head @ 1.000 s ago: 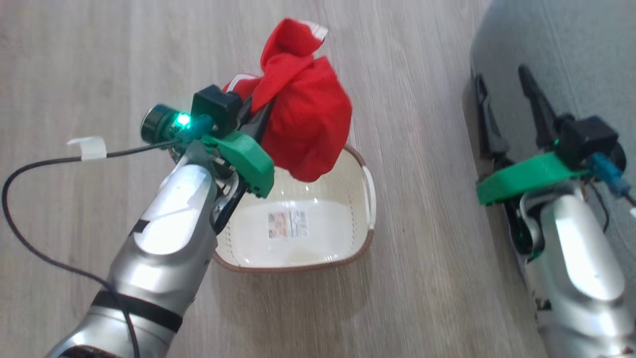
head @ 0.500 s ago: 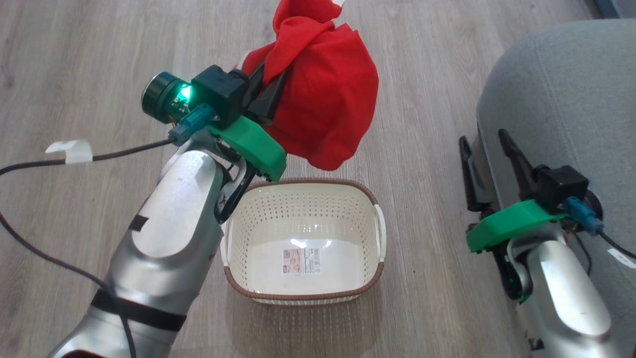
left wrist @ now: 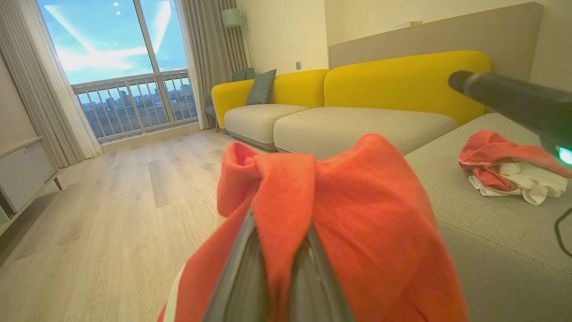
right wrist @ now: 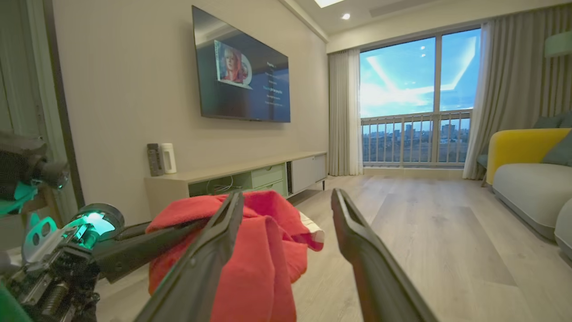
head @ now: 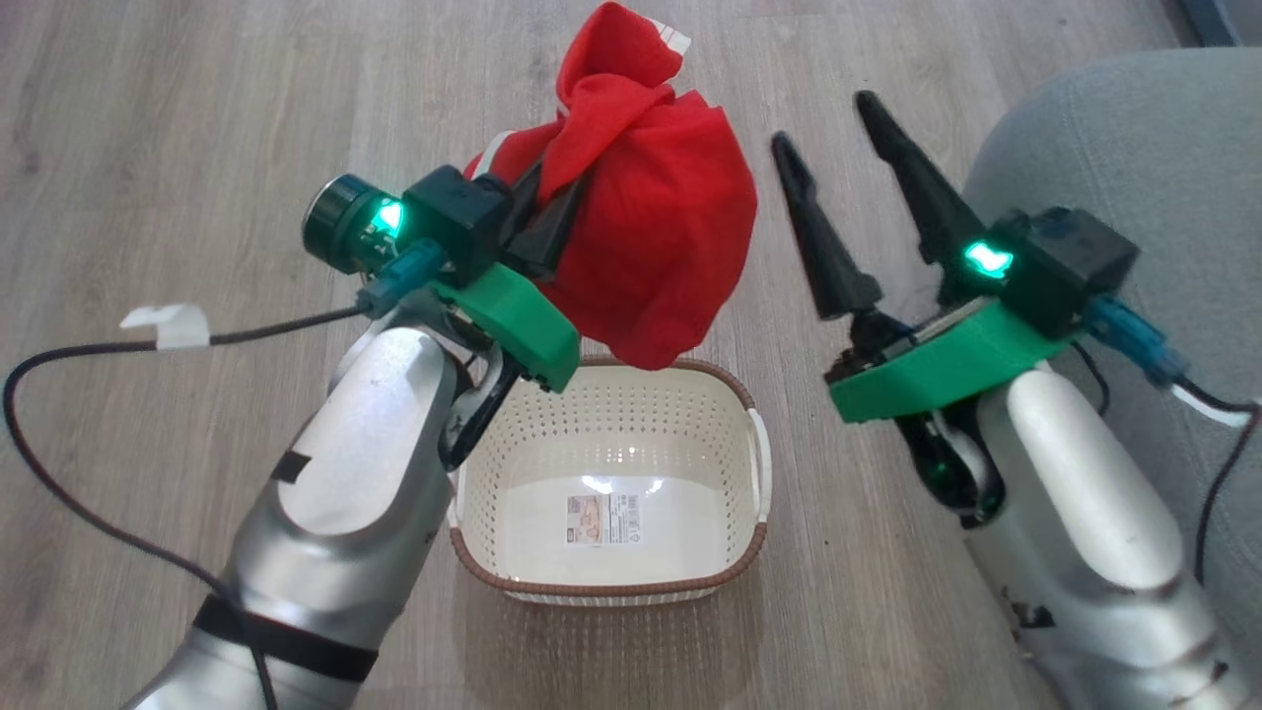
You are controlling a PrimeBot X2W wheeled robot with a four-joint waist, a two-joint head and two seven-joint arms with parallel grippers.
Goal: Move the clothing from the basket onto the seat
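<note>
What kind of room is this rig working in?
Most likely a home living room: a wall-mounted TV above a low cabinet, a yellow-backed sofa, and a tall curtained window with a balcony railing outside.

Bunched red clothing [head: 670, 237] aloft over upright cream basket [head: 611, 424], grey-green seat [head: 1134, 138] at right.

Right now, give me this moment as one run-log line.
phase: transfer | left pincer: shut on clothing, held clear above basket | right pincer: open, empty | basket: no clothing inside | seat: other clothing on it
</note>
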